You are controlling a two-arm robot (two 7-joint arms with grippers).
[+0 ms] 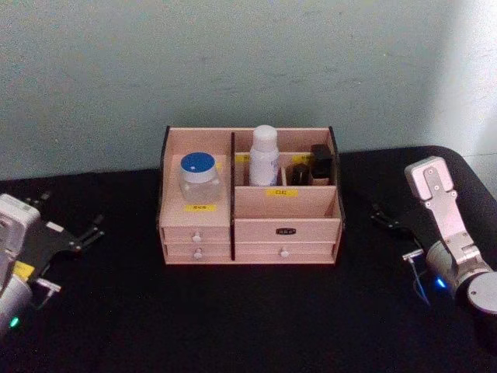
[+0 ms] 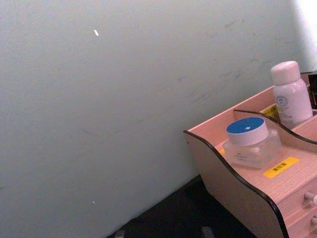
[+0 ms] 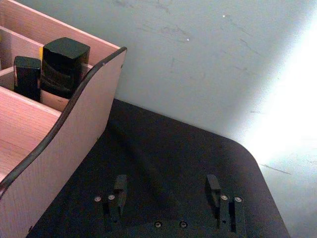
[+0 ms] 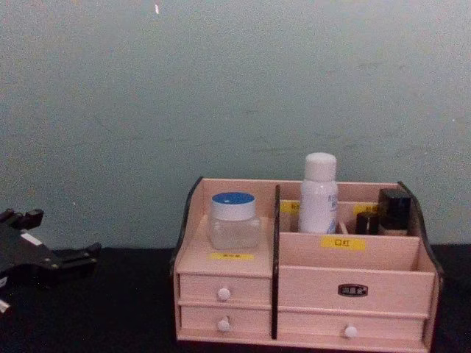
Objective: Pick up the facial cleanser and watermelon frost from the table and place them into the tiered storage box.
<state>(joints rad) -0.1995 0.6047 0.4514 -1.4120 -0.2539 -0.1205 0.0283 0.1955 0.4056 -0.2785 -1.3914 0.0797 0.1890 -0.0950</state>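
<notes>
The tiered storage box (image 1: 283, 203) stands in the middle of the black table, also seen from the front in the chest view (image 4: 353, 271). The facial cleanser (image 1: 264, 155) stands upright in a rear middle compartment (image 4: 319, 195) (image 2: 291, 94). The watermelon frost (image 1: 197, 176) sits on the box's left tier (image 4: 235, 220) (image 2: 249, 142). My left gripper (image 1: 70, 219) (image 4: 55, 237) rests open and empty at the table's left, away from the box. My right gripper (image 1: 394, 231) is open and empty to the right of the box (image 3: 166, 187).
Two small dark bottles (image 1: 311, 166) stand in the box's rear right compartment (image 3: 52, 67). A pale wall rises close behind the table. The black table (image 1: 248, 318) has a rounded corner at the far right (image 3: 247, 153).
</notes>
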